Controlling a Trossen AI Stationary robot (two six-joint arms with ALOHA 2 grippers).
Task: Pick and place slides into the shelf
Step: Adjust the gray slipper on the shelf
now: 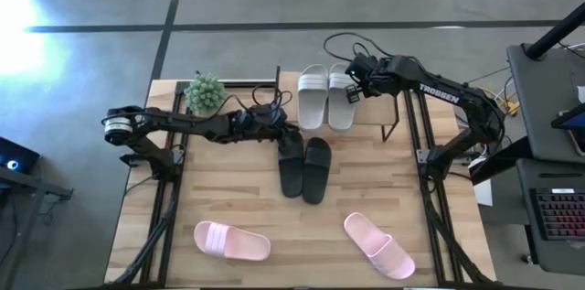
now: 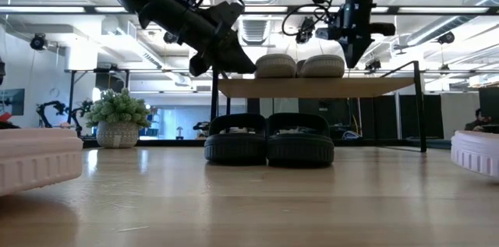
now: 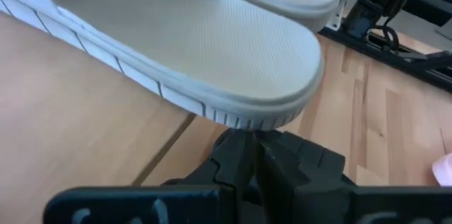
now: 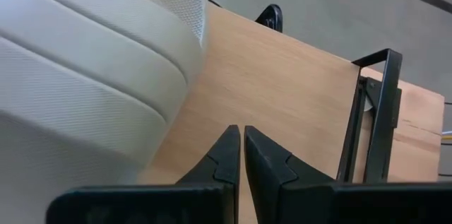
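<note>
The shelf (image 1: 373, 109) stands at the table's far side, and the pale grey-white pair (image 1: 326, 96) lies on its top board. The black pair (image 1: 303, 168) lies side by side on the table, its far ends just under the shelf's near edge. Both pink slides (image 1: 231, 241) (image 1: 378, 245) lie apart near the table's near edge. My left gripper (image 1: 285, 128) is shut, with its tips at the heel end (image 3: 247, 114) of the left white slide. My right gripper (image 4: 242, 133) is shut above the shelf board (image 4: 282, 75), beside the right white slide (image 4: 85, 61). My left gripper's shut fingertips (image 3: 244, 143) stand right under the heel rim (image 3: 244, 118) of the left white slide, coming from the table's left and near side. The slide lies flat on the shelf board (image 3: 70, 111). Whether the fingers touch the heel, I cannot tell.
A small potted plant (image 1: 205, 91) stands at the table's far left, beside the shelf. Cables trail behind the shelf. Bare tabletop lies between the black pair and the pink slides. The shelf's black frame leg (image 4: 374, 111) is close to my right gripper.
</note>
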